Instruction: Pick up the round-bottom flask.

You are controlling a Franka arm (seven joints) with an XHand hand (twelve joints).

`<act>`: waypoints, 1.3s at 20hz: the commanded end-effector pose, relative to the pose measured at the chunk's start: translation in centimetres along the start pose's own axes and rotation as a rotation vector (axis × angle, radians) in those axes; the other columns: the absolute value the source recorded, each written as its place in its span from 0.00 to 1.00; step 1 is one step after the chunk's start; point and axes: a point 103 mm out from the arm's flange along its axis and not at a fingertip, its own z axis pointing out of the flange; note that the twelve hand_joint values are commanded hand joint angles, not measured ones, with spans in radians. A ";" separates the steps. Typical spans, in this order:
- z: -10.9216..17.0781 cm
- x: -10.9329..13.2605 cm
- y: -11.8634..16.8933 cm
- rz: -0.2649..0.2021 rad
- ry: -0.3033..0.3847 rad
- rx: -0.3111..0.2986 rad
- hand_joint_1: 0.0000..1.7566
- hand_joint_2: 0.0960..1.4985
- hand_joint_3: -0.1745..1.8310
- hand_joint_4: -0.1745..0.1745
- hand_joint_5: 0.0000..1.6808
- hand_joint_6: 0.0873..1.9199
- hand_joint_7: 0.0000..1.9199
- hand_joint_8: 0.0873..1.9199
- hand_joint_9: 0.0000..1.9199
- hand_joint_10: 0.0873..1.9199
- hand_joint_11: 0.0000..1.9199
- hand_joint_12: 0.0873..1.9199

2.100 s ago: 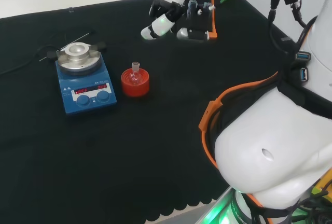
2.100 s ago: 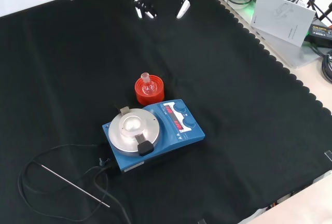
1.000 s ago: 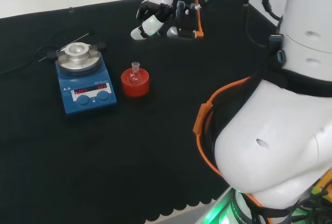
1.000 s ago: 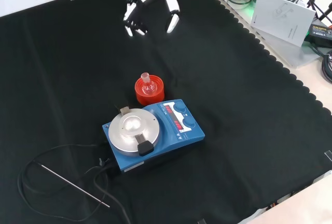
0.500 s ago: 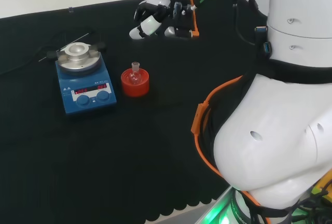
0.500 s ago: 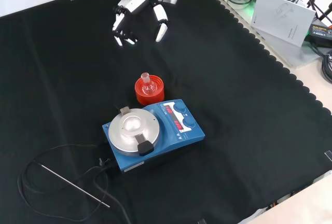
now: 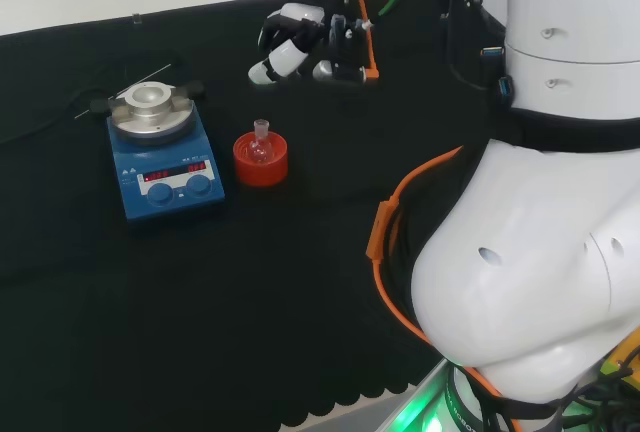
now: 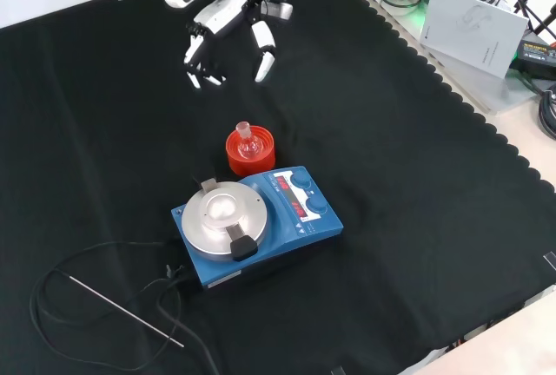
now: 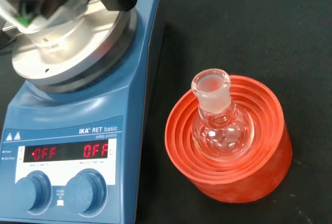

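My hand (image 8: 228, 12) hangs above the cloth near the top of the front view, left of centre, and holds nothing; its fingers (image 8: 195, 55) point down and stand apart from the thumb, only gently bent; in the head view my hand (image 7: 290, 44) sits in the upper middle of the frame, with an orange cable running down beside it.

The round-bottom flask (image 8: 248, 144) is in the middle of the front view, below my hand and well apart from it; it sits upright in a red ribbed stand (image 8: 249, 154), its short neck up and open; in the head view the round-bottom flask (image 7: 261, 142) and its red ribbed stand (image 7: 261, 159) lie left of centre, below and a little left of my hand; the wrist view brings the round-bottom flask (image 9: 219, 119) close, clear glass, its bulb nested in the stepped rings of the red ribbed stand (image 9: 231, 146); I cannot tell whether it holds anything.

Just beside the stand is a blue stirrer plate (image 8: 257, 226), touching or nearly so in the front view, lower and to the left; its round metal top (image 8: 223, 212) is bare, and two knobs sit at the plate's right end; in the head view the blue stirrer plate (image 7: 163, 155) is at the left of the frame; a thin metal rod (image 8: 126, 311) lies on the black cloth (image 8: 417, 184) at the lower left of the front view, by a loop of black cable.
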 end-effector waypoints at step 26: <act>6.8 -2.8 3.9 0.010 -0.004 0.102 0.45 0.20 0.52 0.00 0.15 0.50 0.39 0.54 0.46 0.51 0.41 0.70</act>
